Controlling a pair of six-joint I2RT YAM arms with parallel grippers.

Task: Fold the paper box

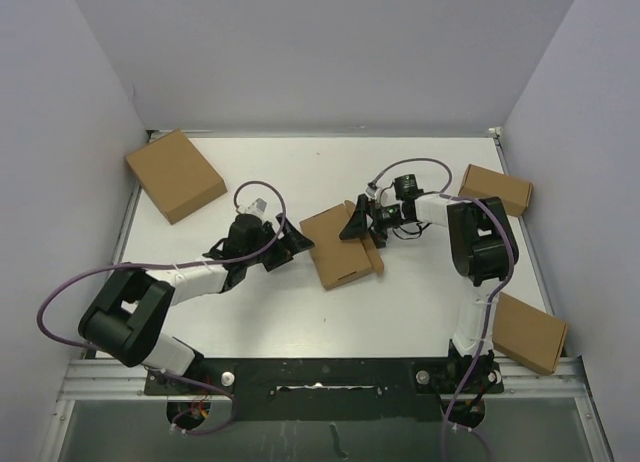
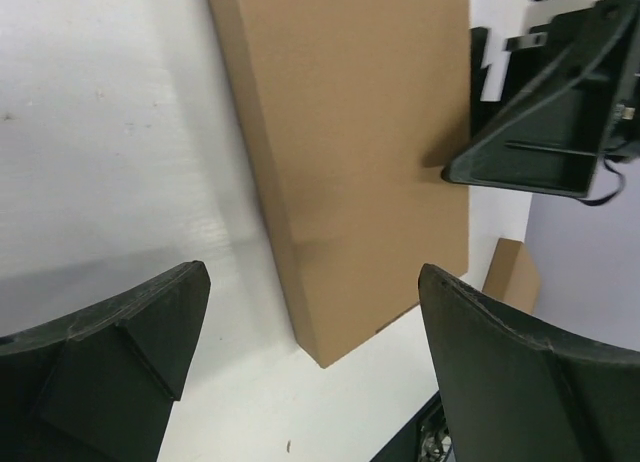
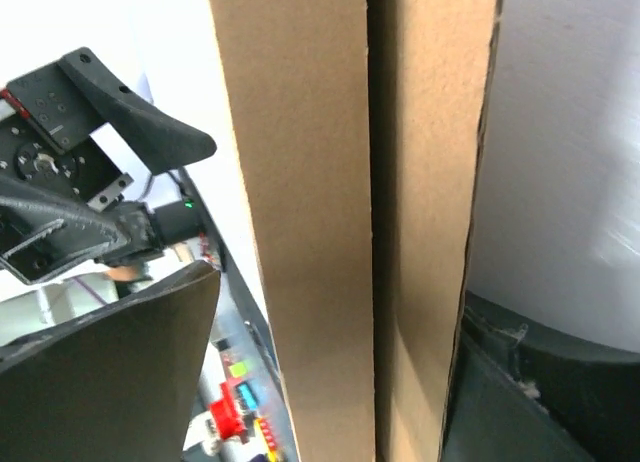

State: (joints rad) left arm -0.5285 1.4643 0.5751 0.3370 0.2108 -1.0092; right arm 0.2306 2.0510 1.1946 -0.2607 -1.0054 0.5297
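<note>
The paper box [image 1: 338, 248] lies nearly flat in the middle of the table, a brown cardboard slab with a loose flap [image 1: 374, 254] standing along its right side. My left gripper [image 1: 292, 247] sits just off its left edge, open, and in the left wrist view the box [image 2: 350, 152] lies ahead of the empty gripper [image 2: 315, 312]. My right gripper [image 1: 362, 227] is over the box's far right part. In the right wrist view the box wall [image 3: 300, 232] and flap [image 3: 430, 232] pass between its open jaws [image 3: 330, 342], the left finger [image 3: 110, 372] clear of the cardboard.
Three ready-made brown boxes stand around the table: one at the back left [image 1: 175, 174], one at the back right [image 1: 495, 189], one at the front right [image 1: 528, 332] beside the right arm's base. White walls close in the table on three sides.
</note>
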